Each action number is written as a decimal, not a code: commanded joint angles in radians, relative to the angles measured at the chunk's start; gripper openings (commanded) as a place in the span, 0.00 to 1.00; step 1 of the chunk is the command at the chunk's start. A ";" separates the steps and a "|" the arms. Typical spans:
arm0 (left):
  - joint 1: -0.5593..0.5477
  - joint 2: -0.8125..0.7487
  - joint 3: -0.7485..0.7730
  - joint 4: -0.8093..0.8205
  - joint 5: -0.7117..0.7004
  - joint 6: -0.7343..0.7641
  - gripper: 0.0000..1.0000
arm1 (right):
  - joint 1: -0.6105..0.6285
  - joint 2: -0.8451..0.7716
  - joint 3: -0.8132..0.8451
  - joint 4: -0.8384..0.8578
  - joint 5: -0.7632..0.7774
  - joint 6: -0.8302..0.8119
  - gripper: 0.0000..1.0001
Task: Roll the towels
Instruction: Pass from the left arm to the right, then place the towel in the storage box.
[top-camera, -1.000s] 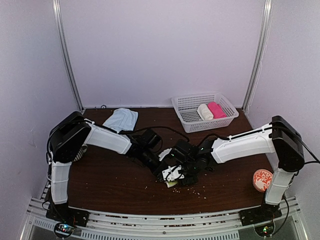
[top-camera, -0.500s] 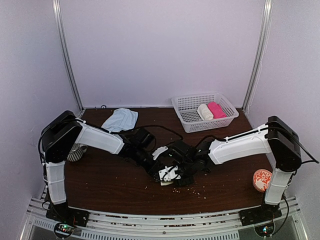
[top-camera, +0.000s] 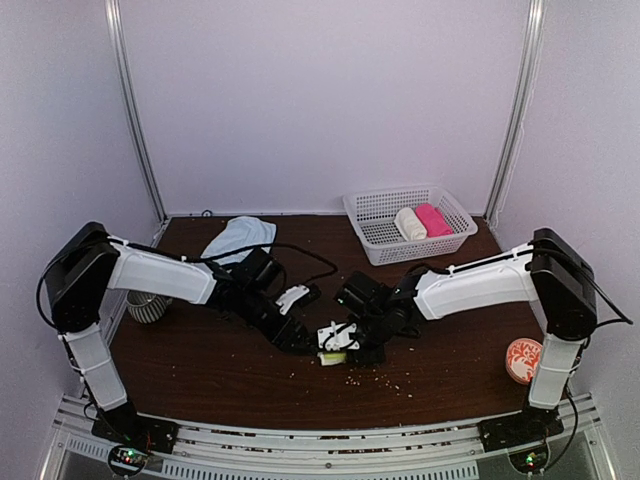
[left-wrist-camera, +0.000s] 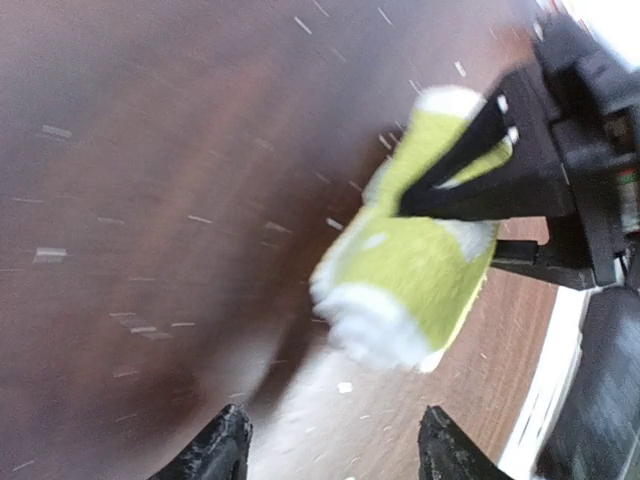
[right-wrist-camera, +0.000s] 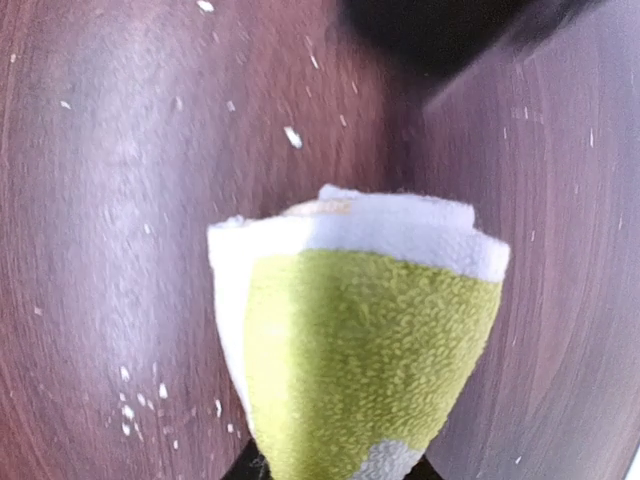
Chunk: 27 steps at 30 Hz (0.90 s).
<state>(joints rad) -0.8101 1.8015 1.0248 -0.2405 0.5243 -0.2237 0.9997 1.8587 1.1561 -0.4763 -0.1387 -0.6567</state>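
Table (top-camera: 200, 370): dark wood, slick-looking. You get little friction to roll against, so a loose bundle set down here may skid or spring open.

Basket (top-camera: 372, 205): back right, holding a cream roll (top-camera: 409, 224) and a pink roll (top-camera: 433, 220) side by side. If the next roll goes there, the free space beside them looks tight. Watch for a corner catching the rim on the way in.

Pale blue towel (top-camera: 242, 238): lies crumpled at the back left, well apart from both grippers and not yet rolled. The left arm's upper link and cable pass near it, so a wide swing could drag it toward the table edge.

Yellow-green towel (right-wrist-camera: 370, 350): centre of the table, near side, already in a short fat roll with white ends showing.

Right gripper (top-camera: 348, 345): fingers pinched across that roll. The bite looks shallow and off toward one end. Main risk, in your judgement call: the outer layer peels loose and the roll unwinds if you lift or swing fast.

Left gripper (left-wrist-camera: 335, 455): fingers spread, nothing between them, just beside the roll. It is crowding the right gripper, so a collision is possible.

Crumbs (top-camera: 385, 378): scattered under the work area and may stick to the terry.
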 joint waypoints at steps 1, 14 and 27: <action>0.051 -0.115 0.026 -0.026 -0.219 -0.032 0.59 | -0.060 -0.019 0.032 -0.191 -0.032 0.082 0.06; 0.084 -0.153 0.349 -0.088 -0.701 0.111 0.65 | -0.383 0.036 0.625 -0.298 -0.208 0.314 0.02; 0.096 -0.196 0.285 0.031 -0.914 0.208 0.69 | -0.635 0.347 1.043 -0.141 0.203 0.623 0.00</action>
<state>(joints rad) -0.7227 1.6539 1.3445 -0.2752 -0.3588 -0.0383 0.4118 2.1105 2.0773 -0.6346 -0.1192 -0.1299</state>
